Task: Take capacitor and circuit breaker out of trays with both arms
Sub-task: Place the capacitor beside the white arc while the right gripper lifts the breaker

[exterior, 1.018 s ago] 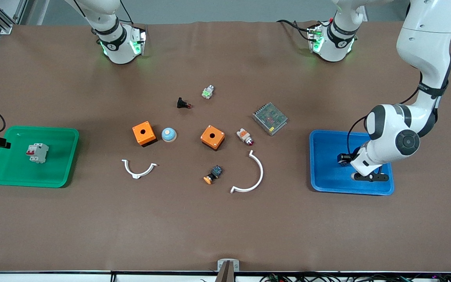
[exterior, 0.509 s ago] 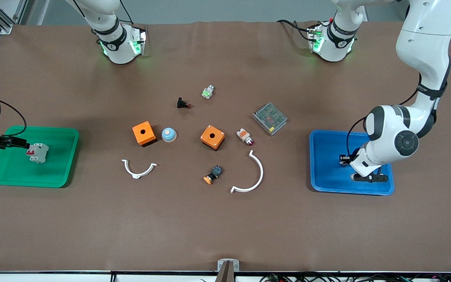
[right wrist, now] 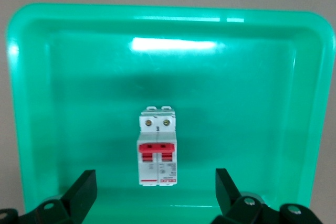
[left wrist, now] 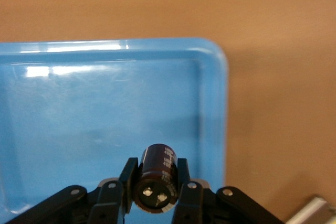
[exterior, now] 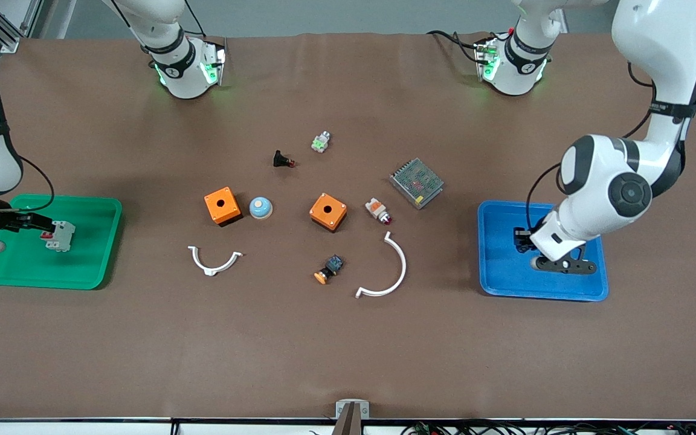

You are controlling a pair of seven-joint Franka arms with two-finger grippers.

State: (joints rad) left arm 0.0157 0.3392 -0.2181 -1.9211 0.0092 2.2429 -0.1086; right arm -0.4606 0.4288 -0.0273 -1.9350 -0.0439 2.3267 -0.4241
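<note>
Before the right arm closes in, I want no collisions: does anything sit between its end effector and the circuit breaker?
Nothing visible does. The right end effector is open over the green tray, and the circuit breaker lies alone on the tray floor just ahead of its fingers.

L hand (left wrist: 156, 192) clamped tight, R hand (right wrist: 156, 195) spread wide, both well above the table.

The circuit breaker (exterior: 61, 235) is lying in the tray (exterior: 91, 275) at frame left; the capacitor (left wrist: 156, 178) is sitting over the second tray (exterior: 499, 281) at frame right.
</note>
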